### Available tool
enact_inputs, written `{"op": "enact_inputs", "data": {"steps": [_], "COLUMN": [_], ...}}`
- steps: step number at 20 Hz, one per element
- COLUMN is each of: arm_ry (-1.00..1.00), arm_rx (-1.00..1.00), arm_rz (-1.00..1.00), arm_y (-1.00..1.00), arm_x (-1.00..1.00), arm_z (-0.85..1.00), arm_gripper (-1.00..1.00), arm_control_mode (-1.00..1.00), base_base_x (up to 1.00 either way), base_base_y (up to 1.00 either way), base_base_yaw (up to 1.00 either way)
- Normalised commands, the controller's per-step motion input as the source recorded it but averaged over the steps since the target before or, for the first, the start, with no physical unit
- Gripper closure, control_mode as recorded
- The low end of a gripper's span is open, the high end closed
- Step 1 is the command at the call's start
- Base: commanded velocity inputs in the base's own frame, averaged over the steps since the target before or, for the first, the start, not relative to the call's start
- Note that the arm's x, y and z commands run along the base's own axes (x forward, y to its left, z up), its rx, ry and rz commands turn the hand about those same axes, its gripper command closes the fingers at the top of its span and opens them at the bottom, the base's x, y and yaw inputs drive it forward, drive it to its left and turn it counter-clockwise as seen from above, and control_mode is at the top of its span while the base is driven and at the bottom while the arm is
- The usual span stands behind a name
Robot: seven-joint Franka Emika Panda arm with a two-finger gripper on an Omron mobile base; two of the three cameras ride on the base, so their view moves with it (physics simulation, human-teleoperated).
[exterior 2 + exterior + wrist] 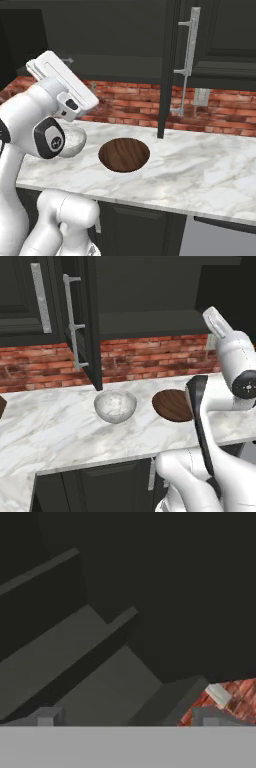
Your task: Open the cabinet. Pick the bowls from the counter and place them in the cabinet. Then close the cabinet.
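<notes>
The black cabinet (150, 321) stands open, its left door (91, 321) and right door (167, 65) both swung out edge-on with their silver bar handles. My gripper (128, 717) is open and empty, raised in front of the opening, facing the dark inner shelf (75, 657). On the white marble counter (60, 431) sit two bowls side by side. The speckled marble-like bowl (115, 405) is on the left, partly behind my arm in the right base view (75, 140). The shallow dark wood bowl (172, 405) (124, 155) lies to its right. Both are well below the gripper.
A red brick wall strip (150, 358) runs behind the counter, with a wall outlet (201, 96) on it. Neighbouring black wall cabinets (25, 296) (225, 40) flank the open one. Dark base cabinets (100, 486) stand below the counter edge.
</notes>
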Motion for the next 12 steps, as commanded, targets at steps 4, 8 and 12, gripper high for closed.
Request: {"op": "enact_inputs", "data": {"steps": [4,8,12], "arm_ry": [-0.01,0.06,0.25], "arm_rx": [-0.08,-0.14,0.00], "arm_rz": [0.23,0.21,0.21], "arm_y": [0.71,0.71,0.42], "arm_x": [-0.53,-0.26,0.00], "arm_z": [0.92,0.29,-0.09], "arm_gripper": [-1.00,-1.00,-1.00], "arm_control_mode": [-1.00,-1.00,-1.00], "base_base_x": [0.00,0.00,0.00], "base_base_y": [0.00,0.00,0.00], "base_base_yaw": [0.00,0.00,0.00]}}
